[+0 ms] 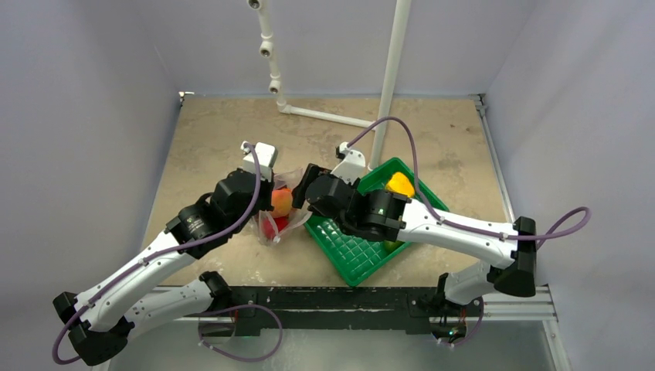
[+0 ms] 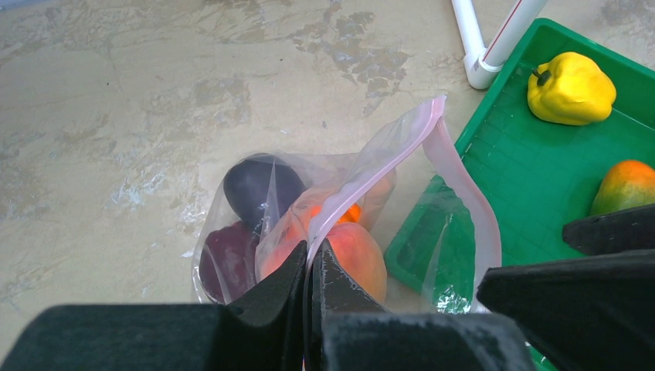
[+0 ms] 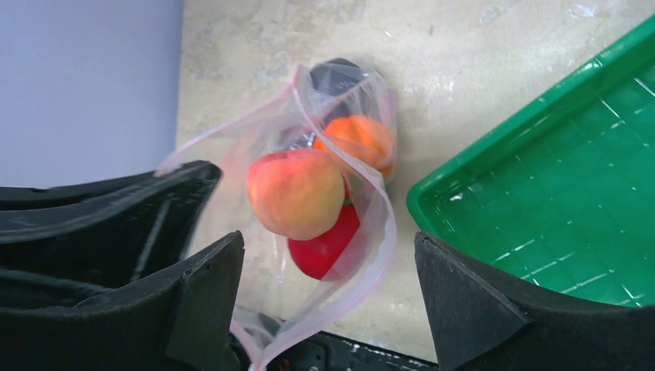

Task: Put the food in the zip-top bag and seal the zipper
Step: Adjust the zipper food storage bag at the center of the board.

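The clear zip-top bag [image 2: 255, 209] lies left of the tray, mouth held open. It holds the purple eggplant [image 2: 263, 185], peach [image 3: 296, 192], orange fruit [image 3: 357, 141] and red tomato [image 3: 328, 246]. My left gripper [image 2: 310, 267] is shut on the bag's pink zipper strip [image 2: 386, 158] and lifts that edge. My right gripper [image 3: 328, 309] is open and empty right above the bag's mouth, the far zipper edge [image 3: 382, 232] between its fingers. The yellow pepper [image 2: 570, 86] and green-orange mango [image 2: 626, 185] lie in the tray. In the top view both grippers [image 1: 266, 182] [image 1: 309, 189] meet at the bag [image 1: 276, 216].
The green ribbed tray [image 1: 359, 251] sits right of the bag, under my right arm. A white pipe stand [image 1: 390, 85] rises behind the tray, its foot [image 2: 479, 69] near the tray's far corner. Grey walls close in on the table's left, right and back.
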Motion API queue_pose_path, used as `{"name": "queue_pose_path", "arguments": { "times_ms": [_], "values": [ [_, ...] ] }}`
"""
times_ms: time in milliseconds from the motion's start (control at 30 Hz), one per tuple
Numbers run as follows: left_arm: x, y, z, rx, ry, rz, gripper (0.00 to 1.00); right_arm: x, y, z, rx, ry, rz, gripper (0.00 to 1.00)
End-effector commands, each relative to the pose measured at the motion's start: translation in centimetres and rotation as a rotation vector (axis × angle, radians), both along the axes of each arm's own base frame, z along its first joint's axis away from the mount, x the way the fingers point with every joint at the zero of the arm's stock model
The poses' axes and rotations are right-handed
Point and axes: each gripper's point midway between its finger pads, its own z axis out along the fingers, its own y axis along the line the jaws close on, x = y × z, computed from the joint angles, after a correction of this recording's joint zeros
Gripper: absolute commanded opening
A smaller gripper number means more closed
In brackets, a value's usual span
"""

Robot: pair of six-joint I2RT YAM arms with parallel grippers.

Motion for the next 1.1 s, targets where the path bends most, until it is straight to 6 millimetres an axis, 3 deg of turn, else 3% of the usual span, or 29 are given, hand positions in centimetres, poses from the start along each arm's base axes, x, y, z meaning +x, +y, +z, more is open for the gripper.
{"name": "queue_pose_path", "arguments": {
  "times_ms": [0,367,567,700,800,1067],
  "values": [
    [0.1,-0.3,0.2,-0.013,-0.013,-0.004,0.0,-0.1,-0.2,-2.7,-0.048,0.044,-0.03,0.81],
    [0.2,-0.3,0.1,-0.012,-0.011,-0.004,0.0,0.9,0.6,-7.1,-0.172,0.075,-0.056,0.62],
    [0.2,-0.3,0.1,-0.013,-0.012,-0.005,0.0,1.1,0.8,-7.8,-0.175,0.079,-0.064,0.47],
    [0.2,-0.3,0.2,-0.012,-0.012,-0.003,0.0,1.0,0.7,-7.2,-0.152,0.077,-0.068,0.25],
    [0.1,-0.2,0.3,-0.016,-0.015,0.0,0.0,1.0,0.8,-6.6,-0.13,0.072,-0.062,0.0],
    [0.5,1.6,0.8,0.003,-0.022,0.104,0.0,1.8,2.2,-2.4,-0.07,-0.004,-0.03,0.0]
  ]
}}
